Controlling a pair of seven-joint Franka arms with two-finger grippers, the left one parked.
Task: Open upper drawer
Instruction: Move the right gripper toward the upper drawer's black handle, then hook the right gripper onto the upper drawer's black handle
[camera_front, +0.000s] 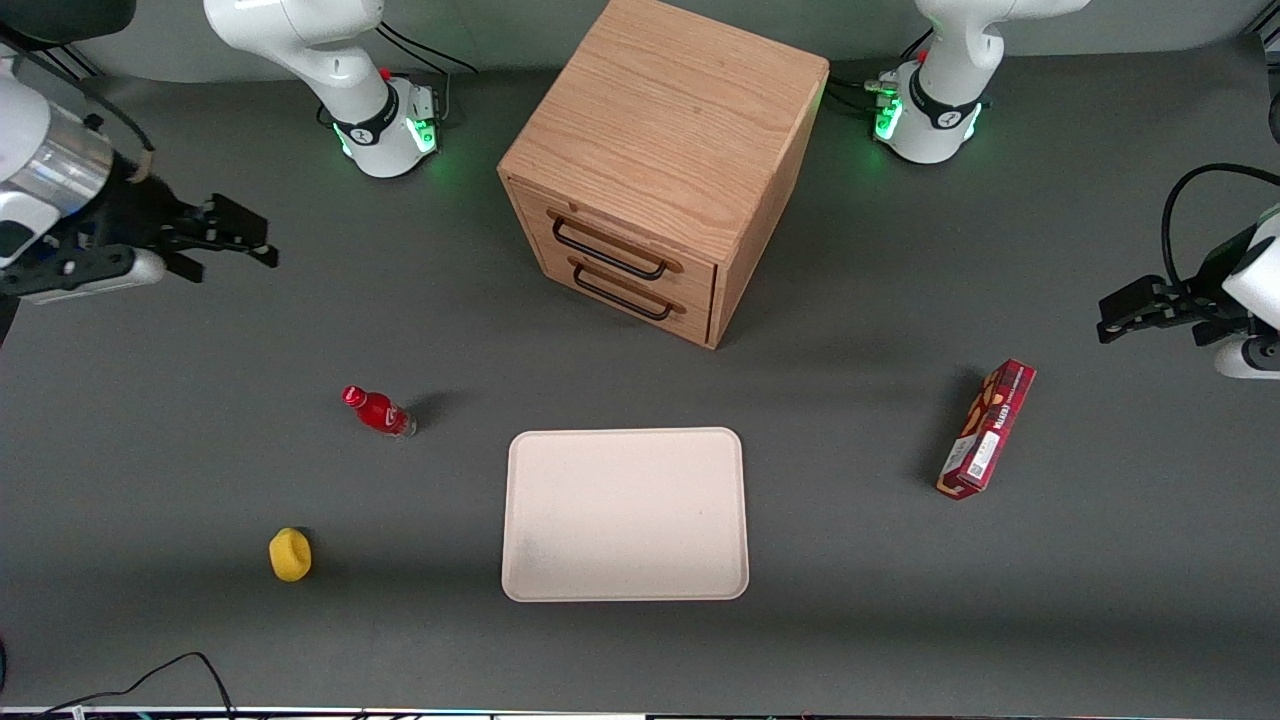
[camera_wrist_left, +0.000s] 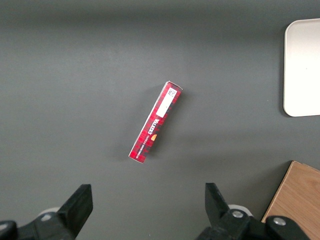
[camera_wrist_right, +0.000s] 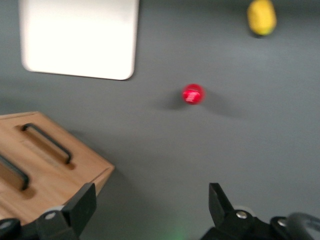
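The wooden cabinet (camera_front: 665, 130) stands at the middle of the table, farther from the front camera than the tray. Its upper drawer (camera_front: 612, 246), light oak with a black wire bar handle, is shut, flush with the like lower drawer (camera_front: 628, 294). My gripper (camera_front: 235, 250) hangs open and empty above the table, well off sideways from the cabinet toward the working arm's end. In the right wrist view the gripper (camera_wrist_right: 151, 195) shows its jaws wide apart over bare table, beside the cabinet's corner, with the upper drawer's handle (camera_wrist_right: 14, 174) and the lower drawer's handle (camera_wrist_right: 47, 142) in sight.
A white tray (camera_front: 625, 515) lies in front of the cabinet. A red bottle (camera_front: 378, 411) and a yellow object (camera_front: 290, 554) sit toward the working arm's end. A red carton (camera_front: 987, 428) lies toward the parked arm's end.
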